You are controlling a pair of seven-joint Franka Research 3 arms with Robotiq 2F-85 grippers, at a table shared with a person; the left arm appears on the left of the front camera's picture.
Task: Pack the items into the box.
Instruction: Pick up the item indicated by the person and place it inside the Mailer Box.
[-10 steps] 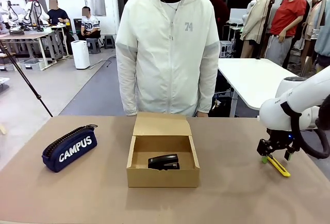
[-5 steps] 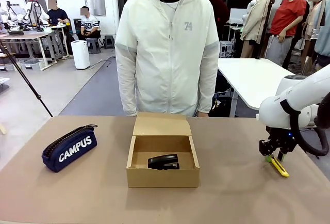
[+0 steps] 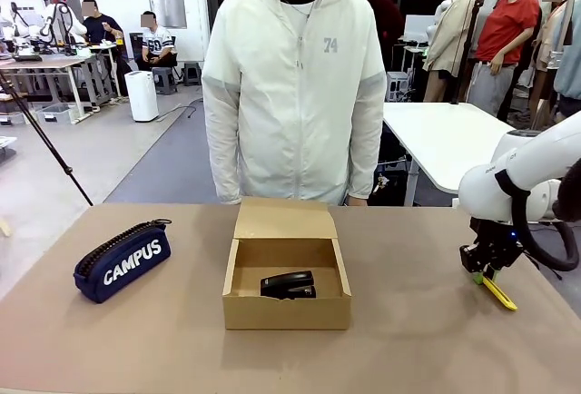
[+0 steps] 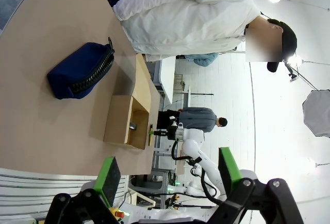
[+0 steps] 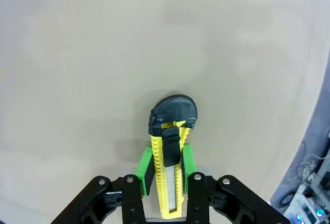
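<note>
Well, counting it up: one box (image 3: 286,312), three items, two claws. The right claw (image 3: 481,276) has its two green pads pinched tight on the knife (image 3: 495,292), one pad on each long side. In that arm's own wrist view the right claw (image 5: 166,168) grips the yellow body of the knife (image 5: 170,152) partway along. The long axis runs the same way as the fingers, and the rounded black end pokes out past the fingertips, pointing away from the wrist. From the front, the knife slants out from under the claw toward the robot's edge of the table (image 3: 163,339) and a little to the right. Whether it is clear of the tabletop I cannot tell.

The box sits well off to this claw's left, flap up at the back, with the single black stapler (image 3: 289,284) lying inside near the front wall. Farther left again lies the single navy pencil case (image 3: 123,260), lettering facing the robot. A person (image 3: 295,85) stands behind the box.

The left claw (image 4: 167,175) is spread wide with nothing between its pads; the pencil case (image 4: 82,70) and box (image 4: 117,126) lie well beyond it.
</note>
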